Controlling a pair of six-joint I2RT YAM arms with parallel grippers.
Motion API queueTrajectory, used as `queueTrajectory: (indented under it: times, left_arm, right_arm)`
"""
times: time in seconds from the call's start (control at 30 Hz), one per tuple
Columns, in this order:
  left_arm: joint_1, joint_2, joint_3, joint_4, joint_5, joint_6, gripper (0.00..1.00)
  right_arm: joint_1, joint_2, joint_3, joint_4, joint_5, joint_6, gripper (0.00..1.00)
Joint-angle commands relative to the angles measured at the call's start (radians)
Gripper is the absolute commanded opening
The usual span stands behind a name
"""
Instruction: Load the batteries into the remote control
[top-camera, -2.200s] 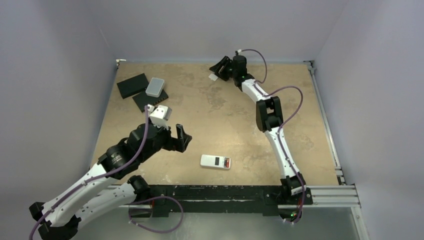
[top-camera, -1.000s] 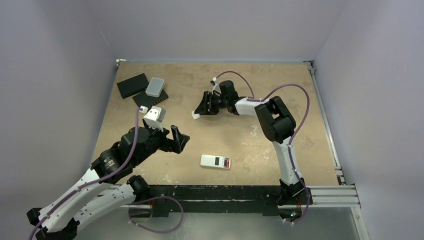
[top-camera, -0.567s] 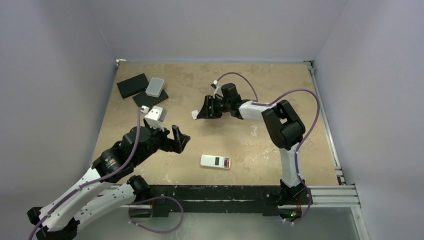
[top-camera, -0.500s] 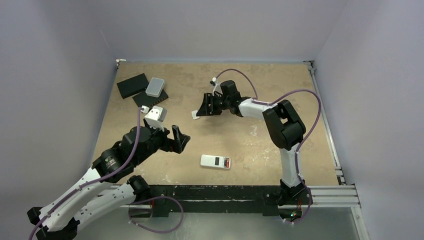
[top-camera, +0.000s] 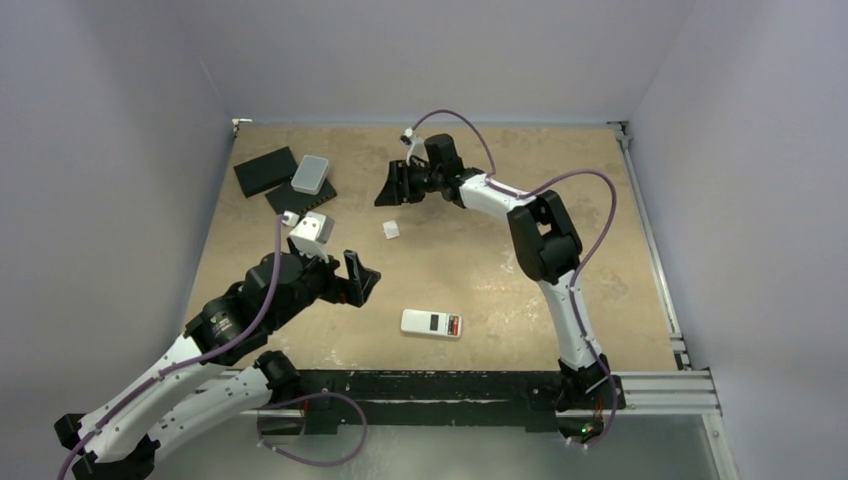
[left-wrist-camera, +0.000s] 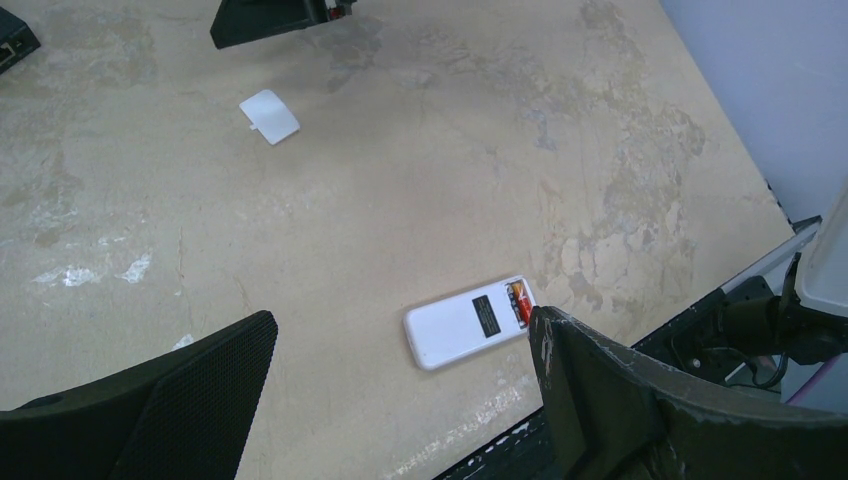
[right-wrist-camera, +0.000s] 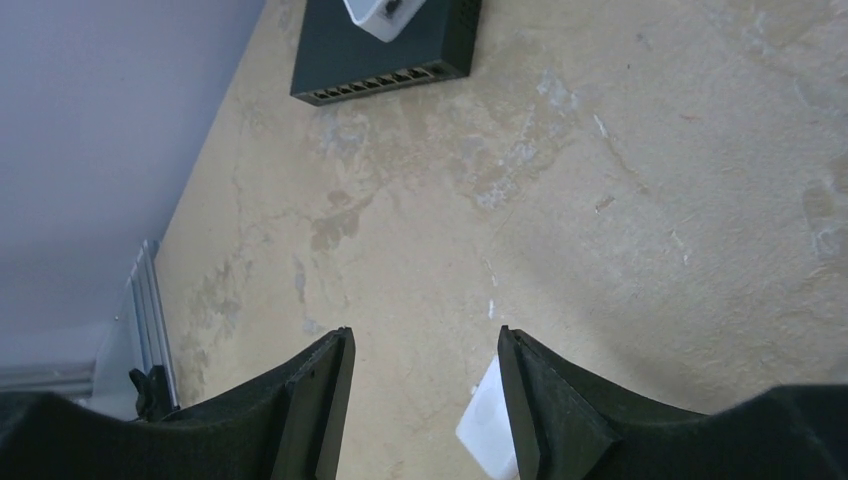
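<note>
The remote control (top-camera: 431, 323) lies flat on the surface (top-camera: 600, 250), back up, with its battery bay uncovered at the right end. In my left wrist view the batteries (left-wrist-camera: 517, 301) sit in that bay. The reddish-orange one is plain, but the dark one beside it is too small to make out well. I judge the loading done and the bay not yet closed.

My left jaws hover just left of the remote and a little beyond it, spread wide and holding nothing. My right jaws hang well beyond the remote, also parted and empty. The small white battery cover (top-camera: 390, 230) lies loose between them and the remote, nearer the right jaws and touching neither.

That cover is my worry. It is thin and flat, so my jaws may scrape the surface and shove it away instead of catching an edge. A crooked hold would jam it against the bay. The remote looks light, so pressing on it unsteadied could send it skidding or tip a battery out. My left jaws are near enough to knock it on a careless move. The 2 black slabs (top-camera: 265, 170) and the grey box (top-camera: 311, 173), far left of the remote, are out of the way.
</note>
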Motion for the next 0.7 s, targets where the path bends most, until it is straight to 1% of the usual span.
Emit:
queueTrajectory:
  times: [0.0, 0.13, 0.47, 0.67]
  left_arm:
    - [0.004, -0.001, 0.000, 0.023, -0.011, 0.000, 0.99]
    - [0.004, 0.000, -0.001, 0.022, -0.011, 0.001, 0.99]
    - [0.006, -0.003, -0.001, 0.023, -0.009, 0.002, 0.99]
    - [0.005, -0.004, -0.001, 0.023, -0.011, 0.002, 0.99]
  right_arm:
    - [0.001, 0.052, 0.071, 0.021, -0.080, 0.051, 0.63]
    - [0.010, 0.086, 0.088, 0.044, -0.084, 0.076, 0.62]
    - [0.027, 0.193, 0.205, -0.031, -0.092, 0.044, 0.62]
    - [0.028, 0.204, 0.169, -0.058, -0.094, -0.003, 0.61]
